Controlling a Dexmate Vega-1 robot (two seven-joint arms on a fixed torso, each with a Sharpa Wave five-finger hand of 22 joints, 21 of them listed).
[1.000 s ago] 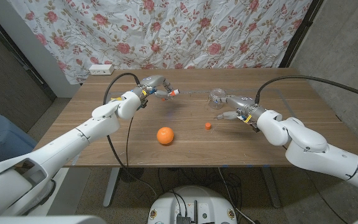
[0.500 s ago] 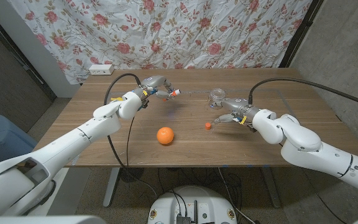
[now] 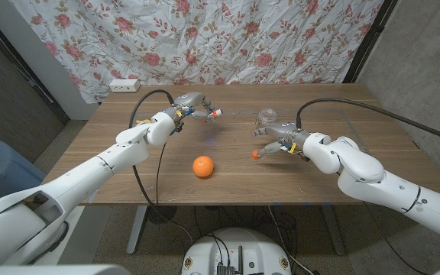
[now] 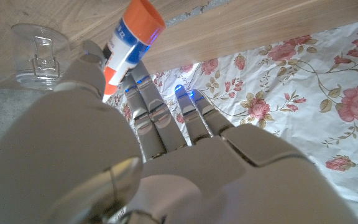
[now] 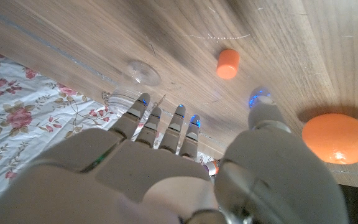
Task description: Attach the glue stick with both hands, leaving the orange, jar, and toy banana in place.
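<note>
The left hand point(image 3: 186, 104) holds the glue stick point(image 3: 210, 114) raised above the tabletop point(image 3: 228, 179). Its orange cap point(image 3: 256, 153) lies on the wood just before the right hand point(image 3: 277, 139), fingers spread, empty. Capping remains undone.

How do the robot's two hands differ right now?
The left hand grips the glue stick and holds it above the table; the right hand holds nothing. The left hand's fingers are closed on the stick, while the right hand's fingers are spread, reaching toward the small orange cap on the table. Both are the same pale grey, with blue lights at the fingertips.
</note>
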